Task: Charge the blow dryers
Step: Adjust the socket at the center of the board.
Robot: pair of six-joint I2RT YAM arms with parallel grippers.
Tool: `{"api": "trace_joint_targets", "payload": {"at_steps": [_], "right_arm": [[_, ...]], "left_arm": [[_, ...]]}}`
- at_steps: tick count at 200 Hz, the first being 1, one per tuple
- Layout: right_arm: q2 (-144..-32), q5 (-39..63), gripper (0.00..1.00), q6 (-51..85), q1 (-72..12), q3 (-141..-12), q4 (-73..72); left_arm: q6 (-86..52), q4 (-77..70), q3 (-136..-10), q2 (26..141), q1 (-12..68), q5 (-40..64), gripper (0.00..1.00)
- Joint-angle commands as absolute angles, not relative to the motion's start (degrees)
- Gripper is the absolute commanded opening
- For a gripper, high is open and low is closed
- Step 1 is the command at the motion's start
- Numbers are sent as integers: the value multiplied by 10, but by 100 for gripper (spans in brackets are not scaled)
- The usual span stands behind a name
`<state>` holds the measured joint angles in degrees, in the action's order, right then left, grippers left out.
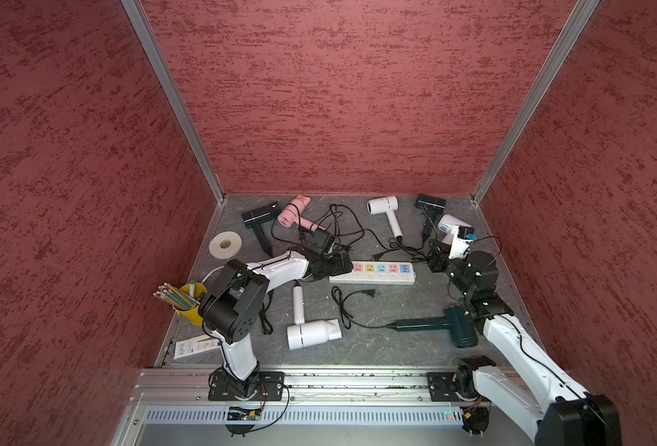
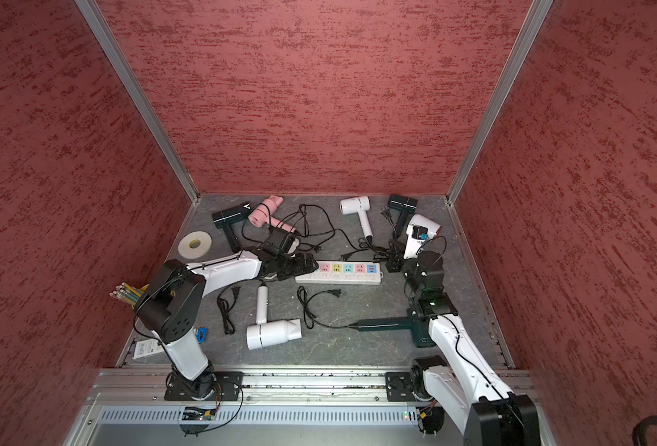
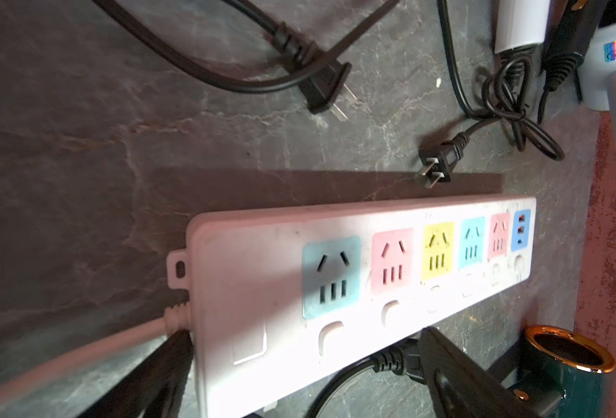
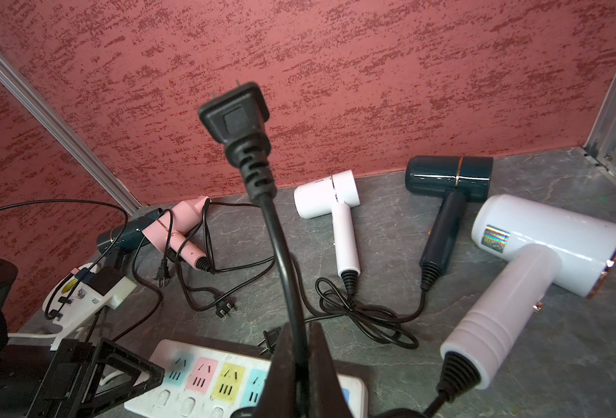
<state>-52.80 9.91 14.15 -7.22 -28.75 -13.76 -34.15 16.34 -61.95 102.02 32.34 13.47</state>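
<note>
Seven blow dryers (image 1: 311, 334) lie scattered across the bench (image 1: 396, 347) in both top views: three white, one pink, two black, one dark green. One power strip (image 1: 373, 272) lies mid-frame. The left end effector (image 1: 342, 266) reaches low, jaws apart, at the strip's left end. The right end effector (image 4: 295, 347) is clamped on a black cord (image 4: 281, 253), its plug (image 4: 234, 115) upright.

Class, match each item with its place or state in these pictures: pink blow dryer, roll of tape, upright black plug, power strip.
Items:
1 pink blow dryer
2 roll of tape
3 upright black plug
4 power strip

Places or states:
A every socket empty
B its cord pinched in the right gripper
C near the back wall
D beside the left wall

Pairs: 1-C; 2-D; 3-B; 4-A
</note>
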Motion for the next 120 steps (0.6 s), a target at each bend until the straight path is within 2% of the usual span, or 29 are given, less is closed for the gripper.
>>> {"api": "trace_joint_targets", "payload": {"at_steps": [1,68,120], "right_arm": [[-515,111,0,143,-68,-287,-161],[-519,134,0,137,-68,-284,-170],[-534,229,0,90,-68,-269,-197]], "left_arm": [[-340,167,-631,1034,338,149,99],[-343,160,-615,987,345,156,99],[-333,178,-587,882,330,159,100]]}}
